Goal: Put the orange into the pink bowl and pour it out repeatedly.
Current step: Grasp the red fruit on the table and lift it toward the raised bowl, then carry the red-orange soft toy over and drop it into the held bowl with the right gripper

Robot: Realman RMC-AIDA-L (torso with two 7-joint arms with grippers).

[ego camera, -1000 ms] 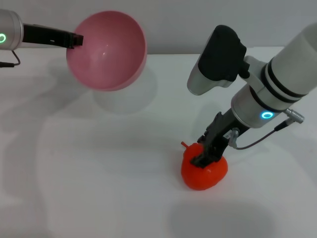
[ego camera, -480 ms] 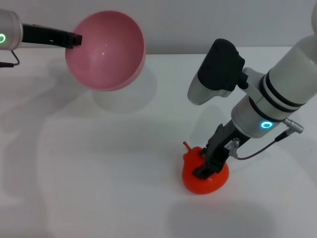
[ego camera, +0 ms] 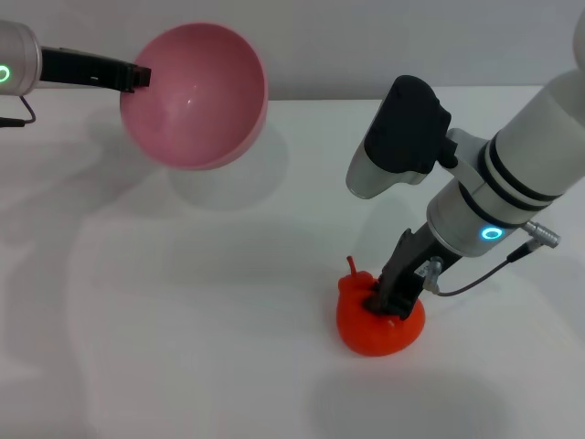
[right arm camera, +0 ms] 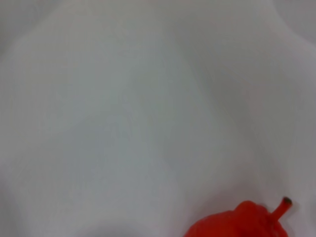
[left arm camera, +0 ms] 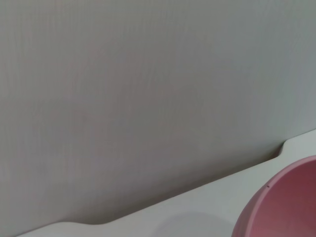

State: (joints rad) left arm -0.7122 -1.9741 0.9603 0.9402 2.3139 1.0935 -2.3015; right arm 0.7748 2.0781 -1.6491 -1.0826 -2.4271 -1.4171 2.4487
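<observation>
Grip comes first: we should seat our right tool (ego camera: 391,297) squarely on the orange (ego camera: 379,318) before lifting. Its fingers look narrowly set, pressing the fruit's top on the white tabletop (ego camera: 210,311). Well apart, our left tool (ego camera: 137,75) holds the pink bowl (ego camera: 194,94) raised and tilted.
</observation>
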